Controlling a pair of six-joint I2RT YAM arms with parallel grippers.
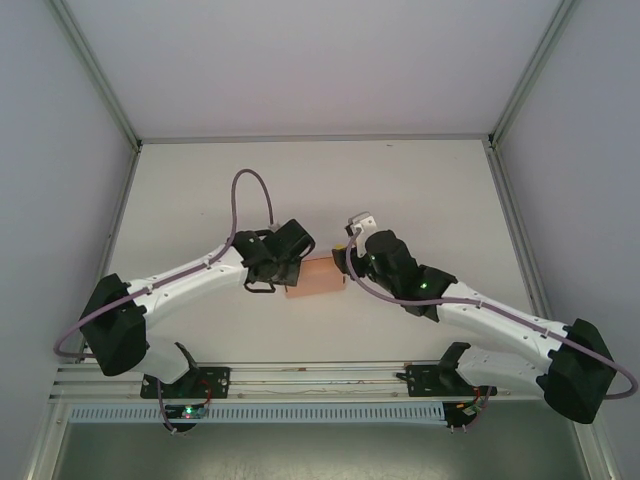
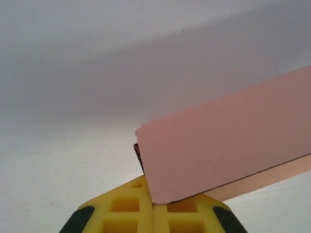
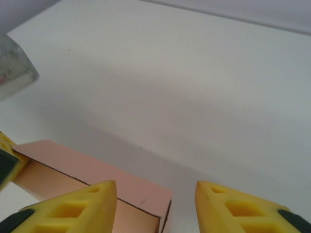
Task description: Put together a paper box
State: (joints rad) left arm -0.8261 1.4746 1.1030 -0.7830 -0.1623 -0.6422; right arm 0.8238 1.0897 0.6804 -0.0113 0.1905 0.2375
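White matte table top [image 1: 400, 190], pale grey walls [image 1: 310, 60] on three sides, aluminium posts [image 1: 97, 75] at the corners, metal rail [image 1: 320, 374] along the near edge, soft even light.

The salmon-pink paper box [image 1: 313, 277] forms a small rectangular block near the middle of the table [image 1: 420, 200].

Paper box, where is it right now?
In the top view the paper box sits mid-table, between the left pincer at its left end and the open right pincer.
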